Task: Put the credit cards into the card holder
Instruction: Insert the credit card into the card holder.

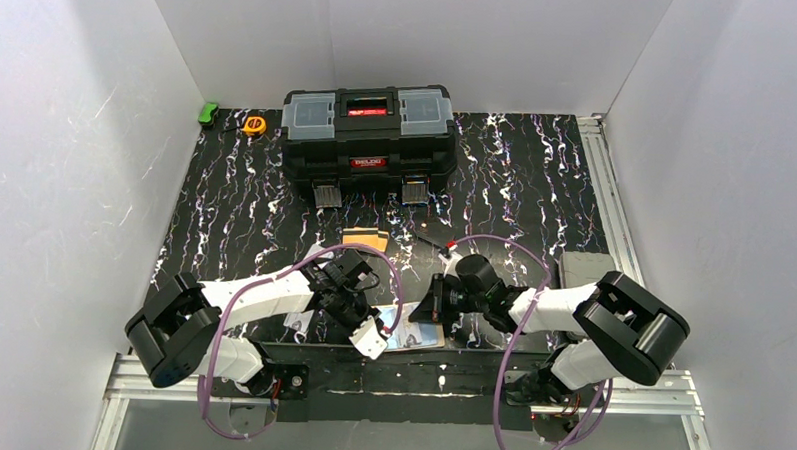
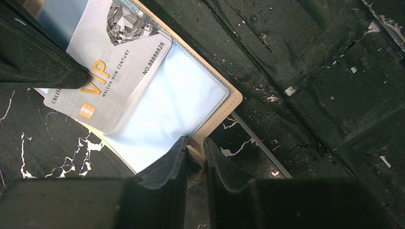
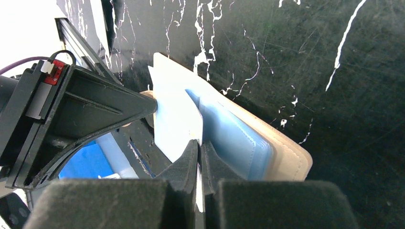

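Showing my grips: beige folding card holder (image 2: 232, 98) with clear bluish pockets, its tan rim pinched between the fingers of the left gripper (image 2: 196, 147); silver-grey plastic VIP card (image 2: 117, 64), clamped by the right gripper (image 3: 199, 147), lying against those pockets.

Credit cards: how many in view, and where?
2 seen: a silver VIP card at the card holder's clear pocket, pinched by the right gripper; an orange-tan card on the table before the toolbox. That one may be a stack hiding more.

grey card (image 2: 110, 71) w/ "VIP", "MALSON NEW CENTURY", "NO.88888828"; red lbl (image 1: 369, 163) on toolbox (image 1: 368, 134), too small to read
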### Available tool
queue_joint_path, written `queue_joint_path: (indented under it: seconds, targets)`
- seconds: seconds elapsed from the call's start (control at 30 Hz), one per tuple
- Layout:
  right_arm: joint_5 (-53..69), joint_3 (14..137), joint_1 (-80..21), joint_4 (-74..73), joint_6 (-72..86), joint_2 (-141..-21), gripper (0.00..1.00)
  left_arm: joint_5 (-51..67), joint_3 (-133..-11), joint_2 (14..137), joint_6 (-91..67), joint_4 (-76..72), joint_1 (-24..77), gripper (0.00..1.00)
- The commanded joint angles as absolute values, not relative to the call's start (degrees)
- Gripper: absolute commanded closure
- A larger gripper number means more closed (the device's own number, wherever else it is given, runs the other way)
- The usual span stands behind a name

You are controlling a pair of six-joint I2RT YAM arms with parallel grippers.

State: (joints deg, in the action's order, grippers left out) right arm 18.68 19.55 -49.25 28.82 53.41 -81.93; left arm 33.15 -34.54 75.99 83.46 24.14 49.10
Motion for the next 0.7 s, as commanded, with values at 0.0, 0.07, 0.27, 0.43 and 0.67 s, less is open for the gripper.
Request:
queue_joint_path:
  seconds: [0.0, 0.07, 0.27, 0.43, 0.67]
  targets:
    - [16.81, 21.21, -50.11, 23.57, 51.51, -83.18, 0.99, 28.21, -32.08, 77.09, 83.93, 24.85, 49.5, 0.84]
    - [15.62, 21.52, -50.14, 22.62, 51.46, -83.0, 0.99, 28.16, -31.98, 77.16, 83.98, 24.83, 49.49, 0.84]
    - [14.0, 22.85, -50.18, 20.99, 51.35, -83.79, 0.99, 28.05, -31.97, 77.06, 83.94, 24.79, 49.51, 0.84]
    - [10.33, 24.34, -50.44, 19.14, 51.55, -83.93, 0.99, 28.19, -32.69, 77.02, 83.16, 24.87, 49.56, 0.84]
    - [5.7, 26.36, -52.88, 15.84, 51.74, -83.52, 0.99, 28.04, -32.86, 76.72, 82.65, 25.4, 50.01, 0.84]
